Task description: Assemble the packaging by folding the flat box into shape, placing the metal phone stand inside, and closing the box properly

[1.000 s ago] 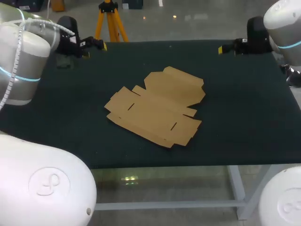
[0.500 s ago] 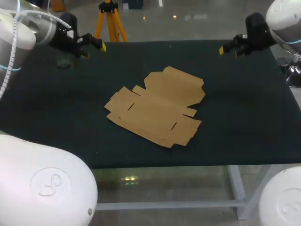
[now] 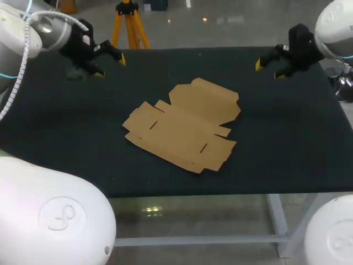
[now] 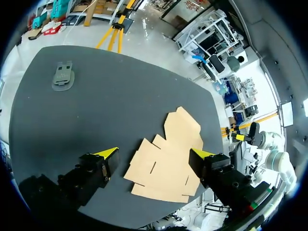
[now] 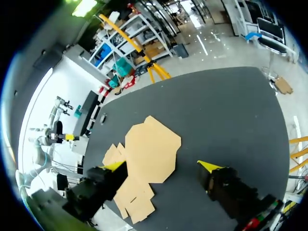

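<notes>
Two grippers wide open, box not yet folded

Near the middle of the table (image 3: 287, 138): flat box (image 3: 182, 130), every flap level with the dark cloth, no panel raised. Over the far left corner: left gripper (image 3: 110, 66). Over the far right: right gripper (image 3: 269, 70). Both well apart from the cardboard, fingers spread wide, holding nothing. At the far left edge, beyond the left gripper: probably the stand (image 4: 62, 77), a small grey slab lying flat, too small and dim to confirm.

Judged progress: none of the three steps done. Folding, loading the stand and closing all left.

Hidden or unclear: slots and score lines on the cardboard only partly legible; underside of the box unseen. Stand barely separable from the cloth in the head view. Both arms cut off at the head view's edges.
</notes>
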Controlling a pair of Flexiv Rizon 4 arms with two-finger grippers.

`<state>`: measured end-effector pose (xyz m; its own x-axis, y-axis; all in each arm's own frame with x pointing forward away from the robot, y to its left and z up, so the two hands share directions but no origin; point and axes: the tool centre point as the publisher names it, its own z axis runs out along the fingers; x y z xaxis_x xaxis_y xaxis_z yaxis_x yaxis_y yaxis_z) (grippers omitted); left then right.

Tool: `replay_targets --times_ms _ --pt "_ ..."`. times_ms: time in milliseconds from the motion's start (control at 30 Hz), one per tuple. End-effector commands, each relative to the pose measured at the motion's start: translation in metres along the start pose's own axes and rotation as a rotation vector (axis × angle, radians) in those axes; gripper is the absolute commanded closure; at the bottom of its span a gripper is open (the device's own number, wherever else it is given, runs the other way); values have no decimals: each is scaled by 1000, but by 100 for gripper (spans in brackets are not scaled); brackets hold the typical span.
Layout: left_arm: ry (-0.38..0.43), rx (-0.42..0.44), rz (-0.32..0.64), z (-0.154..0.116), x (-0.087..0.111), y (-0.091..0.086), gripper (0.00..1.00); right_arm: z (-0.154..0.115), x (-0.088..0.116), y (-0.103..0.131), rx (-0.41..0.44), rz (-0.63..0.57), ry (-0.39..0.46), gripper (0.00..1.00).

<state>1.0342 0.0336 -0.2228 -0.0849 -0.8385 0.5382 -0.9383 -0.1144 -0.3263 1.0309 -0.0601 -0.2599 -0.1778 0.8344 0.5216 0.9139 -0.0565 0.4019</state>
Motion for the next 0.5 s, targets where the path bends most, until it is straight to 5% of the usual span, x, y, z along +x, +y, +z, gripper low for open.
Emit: replay_targets --times_ms 33,500 --pt "-32 -36 -35 4 -3 3 0 -2 -2 -5 40 28 0 0" --pt "9 -77 -31 20 -19 36 0 5 -6 -44 98 188 -10 0"
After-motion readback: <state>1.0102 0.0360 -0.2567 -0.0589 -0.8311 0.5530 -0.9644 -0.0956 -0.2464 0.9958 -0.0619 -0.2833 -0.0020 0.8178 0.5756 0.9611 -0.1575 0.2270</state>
